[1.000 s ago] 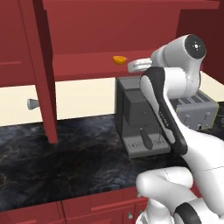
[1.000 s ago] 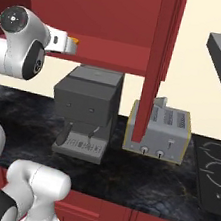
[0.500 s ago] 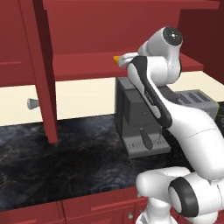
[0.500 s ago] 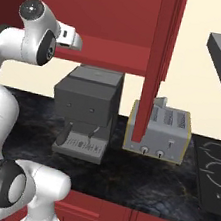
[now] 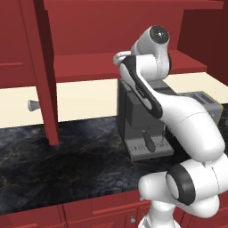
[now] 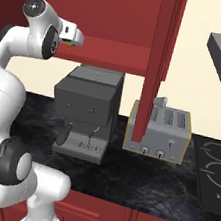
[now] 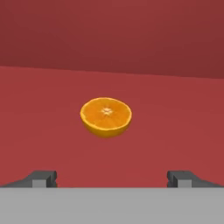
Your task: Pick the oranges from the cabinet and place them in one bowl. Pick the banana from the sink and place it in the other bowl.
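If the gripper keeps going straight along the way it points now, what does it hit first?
Most likely the orange on the red cabinet shelf: in the hand view it lies ahead, between the open gripper fingertips, nothing in between. It sits slightly left of centre, and depth is hard to judge.

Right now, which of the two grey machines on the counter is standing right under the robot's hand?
The coffee machine, the dark boxy one with a spout and drip tray. The toaster, lighter and slotted on top, stands further right behind the red cabinet door. The gripper reaches into the cabinet above.
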Robot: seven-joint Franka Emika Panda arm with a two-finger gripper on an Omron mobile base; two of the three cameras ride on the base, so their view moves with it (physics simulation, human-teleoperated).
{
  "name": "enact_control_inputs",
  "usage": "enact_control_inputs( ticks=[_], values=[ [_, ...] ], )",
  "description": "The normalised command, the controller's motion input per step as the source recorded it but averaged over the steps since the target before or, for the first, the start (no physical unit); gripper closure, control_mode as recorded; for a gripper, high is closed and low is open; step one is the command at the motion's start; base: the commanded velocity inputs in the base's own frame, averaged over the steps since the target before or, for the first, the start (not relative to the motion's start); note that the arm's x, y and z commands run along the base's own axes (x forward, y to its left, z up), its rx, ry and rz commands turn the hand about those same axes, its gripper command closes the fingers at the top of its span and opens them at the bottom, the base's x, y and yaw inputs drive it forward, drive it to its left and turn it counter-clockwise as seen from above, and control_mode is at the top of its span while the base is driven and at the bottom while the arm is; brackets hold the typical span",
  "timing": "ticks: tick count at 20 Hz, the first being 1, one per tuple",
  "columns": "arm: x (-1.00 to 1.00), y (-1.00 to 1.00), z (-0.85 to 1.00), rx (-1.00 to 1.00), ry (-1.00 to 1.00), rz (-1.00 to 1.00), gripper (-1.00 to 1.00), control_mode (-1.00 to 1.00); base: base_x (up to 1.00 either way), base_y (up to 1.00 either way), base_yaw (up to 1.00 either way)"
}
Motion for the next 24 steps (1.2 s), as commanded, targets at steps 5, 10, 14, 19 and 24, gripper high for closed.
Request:
enact_control_inputs(
  ticks=[5,10,14,19,24],
  values=[
    [0.5,0.22,0.0,-0.02,0.11,-0.01,-1.0,-1.0,0.0,0.0,0.0],
    [0.51,0.03,0.01,-0.01,0.16,0.0,-1.0,-1.0,0.0,0.0,0.0],
    [0.4,0.0,-0.1,-0.01,-0.06,0.0,-1.0,-1.0,0.0,0.0,0.0],
    [0.25,0.0,-0.12,-0.03,-0.07,0.0,-1.0,-1.0,0.0,0.0,0.0],
    [0.24,0.0,-0.09,0.0,-0.01,0.0,-1.0,-1.0,0.0,0.0,0.0]
  ],
)
